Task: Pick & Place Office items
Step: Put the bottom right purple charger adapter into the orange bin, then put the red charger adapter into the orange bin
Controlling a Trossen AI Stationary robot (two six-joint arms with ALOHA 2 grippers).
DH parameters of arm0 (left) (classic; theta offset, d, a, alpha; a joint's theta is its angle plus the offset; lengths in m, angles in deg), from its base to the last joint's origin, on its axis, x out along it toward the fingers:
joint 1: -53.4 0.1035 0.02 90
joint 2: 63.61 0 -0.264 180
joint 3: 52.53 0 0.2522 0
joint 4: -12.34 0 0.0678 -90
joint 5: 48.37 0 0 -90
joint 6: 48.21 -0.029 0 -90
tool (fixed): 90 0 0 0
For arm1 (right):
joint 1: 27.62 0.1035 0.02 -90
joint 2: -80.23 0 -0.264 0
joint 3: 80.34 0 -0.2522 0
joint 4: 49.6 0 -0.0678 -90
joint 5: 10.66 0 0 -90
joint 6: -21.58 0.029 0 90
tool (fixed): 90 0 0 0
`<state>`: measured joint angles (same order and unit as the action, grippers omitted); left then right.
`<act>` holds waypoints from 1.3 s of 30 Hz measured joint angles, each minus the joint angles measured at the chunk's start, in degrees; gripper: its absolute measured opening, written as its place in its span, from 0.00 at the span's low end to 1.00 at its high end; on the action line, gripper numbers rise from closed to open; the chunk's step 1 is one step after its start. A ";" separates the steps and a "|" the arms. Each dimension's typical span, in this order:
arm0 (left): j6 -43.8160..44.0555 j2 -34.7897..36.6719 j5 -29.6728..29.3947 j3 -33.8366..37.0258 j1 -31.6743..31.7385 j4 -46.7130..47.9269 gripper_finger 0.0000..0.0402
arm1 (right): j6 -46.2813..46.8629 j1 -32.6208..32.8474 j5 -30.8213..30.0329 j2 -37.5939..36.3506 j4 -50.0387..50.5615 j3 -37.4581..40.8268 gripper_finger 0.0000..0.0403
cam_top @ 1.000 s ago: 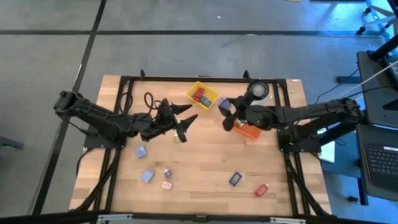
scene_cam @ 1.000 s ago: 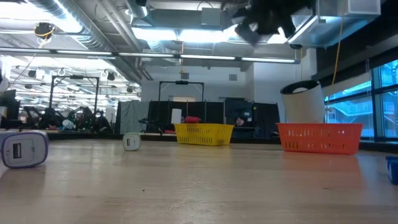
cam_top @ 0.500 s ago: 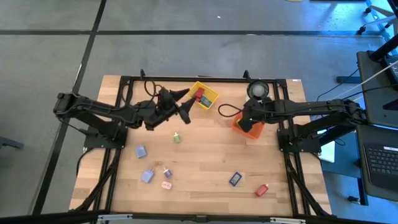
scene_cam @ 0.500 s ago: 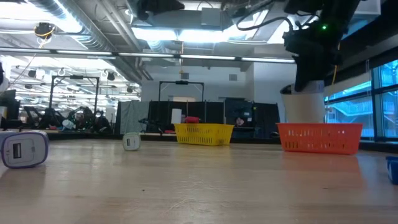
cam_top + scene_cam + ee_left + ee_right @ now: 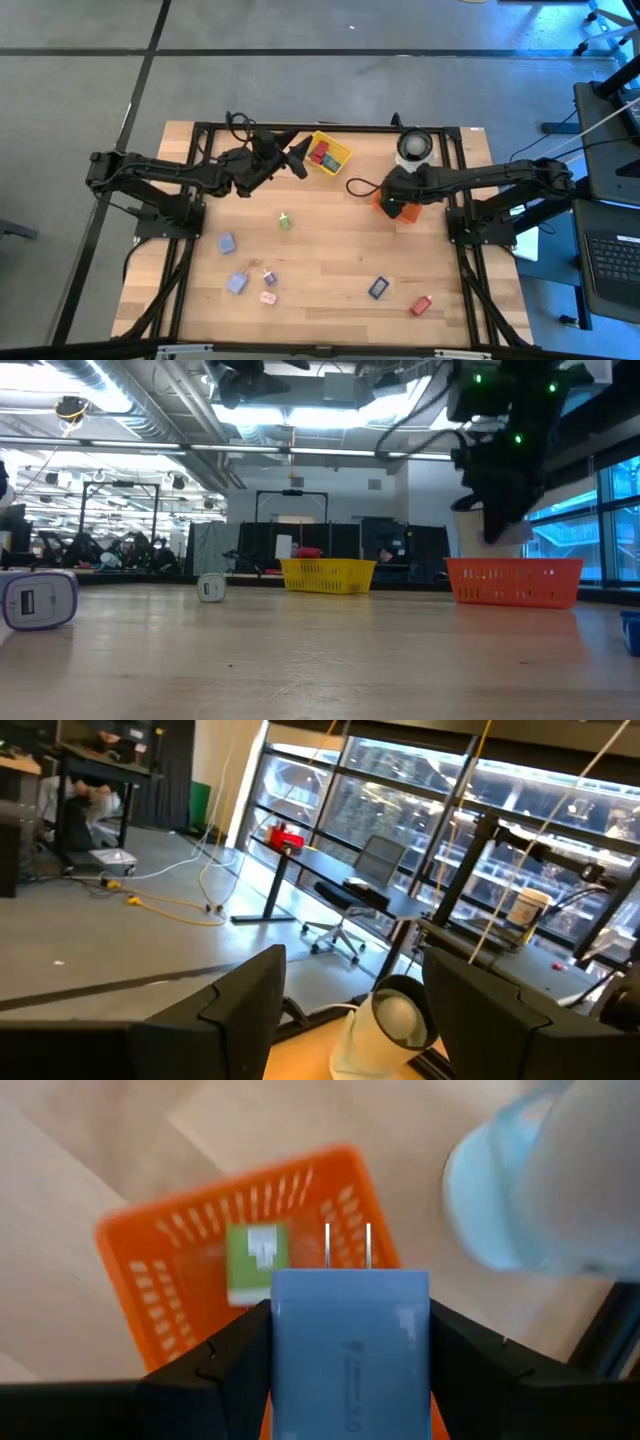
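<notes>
My right gripper (image 5: 397, 196) hangs over the orange bin (image 5: 409, 212), shut on a light blue block with two metal prongs (image 5: 350, 1380). A green piece (image 5: 256, 1260) lies inside that bin. My left gripper (image 5: 297, 160) stands open and level beside the yellow bin (image 5: 318, 137), with nothing between its fingers (image 5: 250, 1010). Red and teal pieces (image 5: 322, 155) lie in the yellow bin. Loose on the table are a green piece (image 5: 284, 221), three lavender ones (image 5: 227, 243) (image 5: 237, 283), a pink one (image 5: 268, 297), a dark blue one (image 5: 378, 288) and a red one (image 5: 421, 305). My right gripper pinches the blue block by its two opposite sides (image 5: 285, 1350) between its two fingers. The fingers slant steeply down from above. The prongs (image 5: 347, 1245) point away from the gripper, toward the bin. The block is lifted clear above the orange bin.
A white round roll (image 5: 415, 148) stands at the far edge, right behind the orange bin. A black frame (image 5: 300, 126) runs along the table's far edge and sides. Bare wood (image 5: 330, 250) lies in the table's middle.
My right gripper has tipped from nearly level to steeply downward, sinking and shifting toward the table's right edge until it is over the orange bin, the blue block still held. My left gripper has swung from above the green piece toward the far edge, up to the yellow bin.
</notes>
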<state>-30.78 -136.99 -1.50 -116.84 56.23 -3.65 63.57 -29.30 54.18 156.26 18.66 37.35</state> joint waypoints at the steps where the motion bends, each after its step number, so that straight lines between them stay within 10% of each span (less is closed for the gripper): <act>1: 0.00 0.00 0.47 0.00 -0.06 0.02 0.58 | 0.88 0.00 0.81 0.42 -0.14 0.80 0.55; 15: 0.26 0.00 10.79 0.00 -0.09 0.04 0.58 | 11.60 -0.02 2.70 0.89 -9.88 11.20 0.56; 28: 7.22 0.00 16.92 0.00 -0.09 2.90 0.58 | 11.09 0.00 2.73 0.89 -6.26 5.47 0.81; 39: 13.41 0.00 25.33 0.02 -0.09 6.69 0.58 | -8.29 6.83 22.66 0.87 -3.32 -2.46 0.78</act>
<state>-17.37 -136.99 23.82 -116.81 56.14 3.03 55.28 -22.46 76.84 157.13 15.34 34.89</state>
